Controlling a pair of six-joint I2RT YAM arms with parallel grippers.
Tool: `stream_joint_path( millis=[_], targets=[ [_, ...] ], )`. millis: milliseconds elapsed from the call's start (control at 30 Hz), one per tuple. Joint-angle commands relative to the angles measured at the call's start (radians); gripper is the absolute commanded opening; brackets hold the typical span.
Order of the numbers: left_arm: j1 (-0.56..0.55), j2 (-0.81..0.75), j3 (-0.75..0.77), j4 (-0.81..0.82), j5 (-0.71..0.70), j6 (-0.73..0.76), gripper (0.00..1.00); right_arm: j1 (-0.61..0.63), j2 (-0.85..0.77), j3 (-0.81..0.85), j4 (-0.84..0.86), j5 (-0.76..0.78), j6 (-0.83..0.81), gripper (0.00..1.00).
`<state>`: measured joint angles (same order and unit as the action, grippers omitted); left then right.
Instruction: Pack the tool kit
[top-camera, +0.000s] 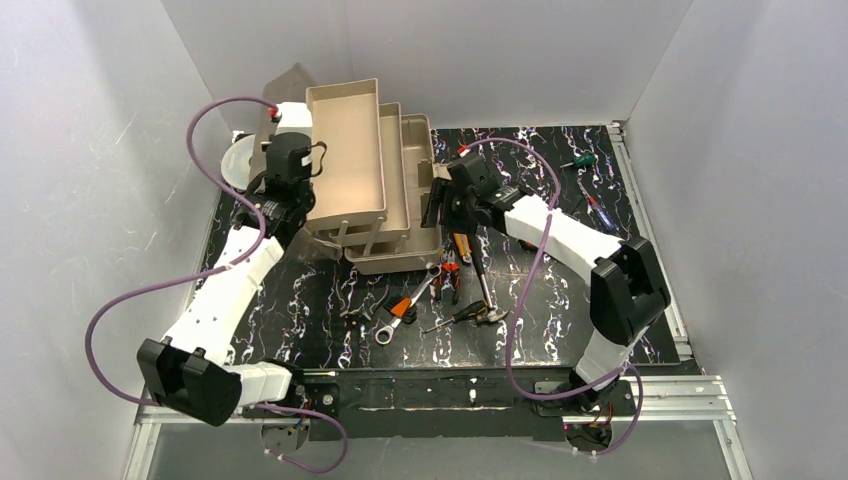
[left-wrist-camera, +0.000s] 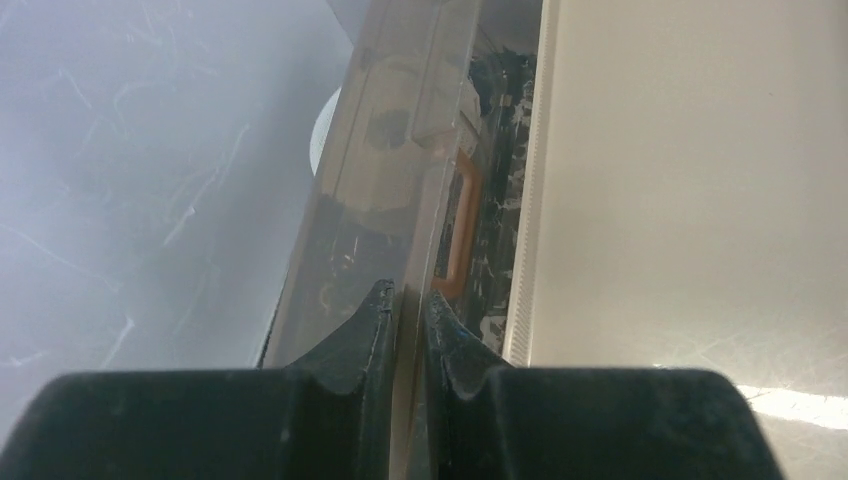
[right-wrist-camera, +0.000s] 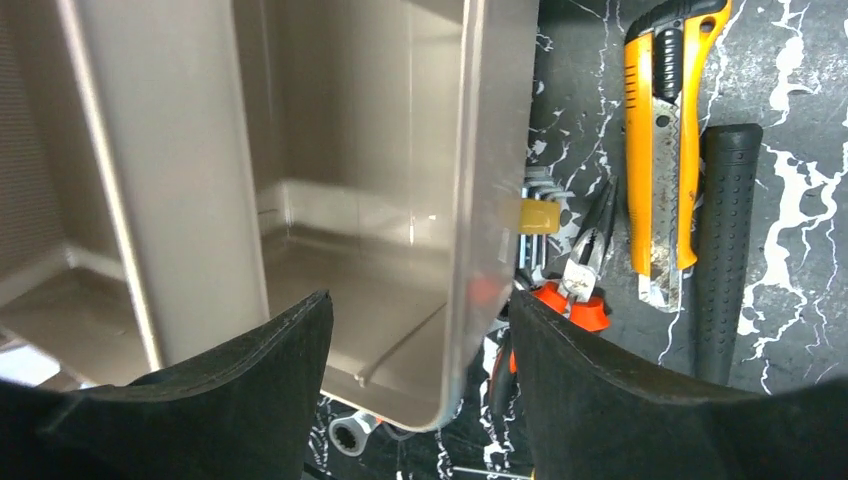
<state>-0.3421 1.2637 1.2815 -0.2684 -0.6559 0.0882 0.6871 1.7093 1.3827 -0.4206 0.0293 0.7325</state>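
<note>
A: Left end effector (left-wrist-camera: 408, 300)?
B: We see it pinched shut on the edge of the smoky lid (left-wrist-camera: 370, 150), with the tan toolbox (left-wrist-camera: 690, 200) just beside it.
A: Right end effector (right-wrist-camera: 418, 305)?
B: Wide open, holding nothing. The toolbox wall stands between its fingers. Pliers (right-wrist-camera: 578, 300), knife (right-wrist-camera: 660, 150) and hammer (right-wrist-camera: 725, 250) lie on the surface (right-wrist-camera: 800, 150) just outside one finger.

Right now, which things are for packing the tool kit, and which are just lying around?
For the job: toolbox, wrench, orange pliers, hammer, yellow knife.
Just lying about: round spool, beside the toolbox.
</note>
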Motion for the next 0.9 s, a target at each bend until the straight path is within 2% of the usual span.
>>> stream_joint_path(
  millis=[0, 100, 167, 233, 400, 567, 867],
  targets=[
    [0.023, -0.031, -0.072, -0.028, 0.230, -0.244, 0.00, -0.009, 0.058, 0.057, -0.018, 0.036, -0.043, 0.72],
    [0.051, -0.051, -0.104, -0.009, 0.274, -0.284, 0.00, -0.011, 0.101, 0.110, -0.050, 0.053, -0.077, 0.66],
    [0.067, -0.059, -0.124, 0.003, 0.307, -0.308, 0.00, -0.019, 0.122, 0.139, -0.083, 0.069, -0.097, 0.57],
    [0.080, -0.065, -0.144, 0.015, 0.328, -0.325, 0.00, -0.036, 0.124, 0.136, -0.087, 0.059, -0.107, 0.44],
    [0.123, -0.060, -0.178, 0.045, 0.406, -0.380, 0.00, -0.112, 0.092, 0.061, -0.023, -0.045, -0.114, 0.03],
    [0.165, -0.041, -0.219, 0.088, 0.523, -0.456, 0.00, -0.150, 0.058, -0.001, 0.003, -0.086, -0.114, 0.01],
    [0.207, -0.004, -0.305, 0.177, 0.639, -0.527, 0.00, -0.196, 0.002, -0.117, 0.057, -0.128, -0.106, 0.01]
  ],
)
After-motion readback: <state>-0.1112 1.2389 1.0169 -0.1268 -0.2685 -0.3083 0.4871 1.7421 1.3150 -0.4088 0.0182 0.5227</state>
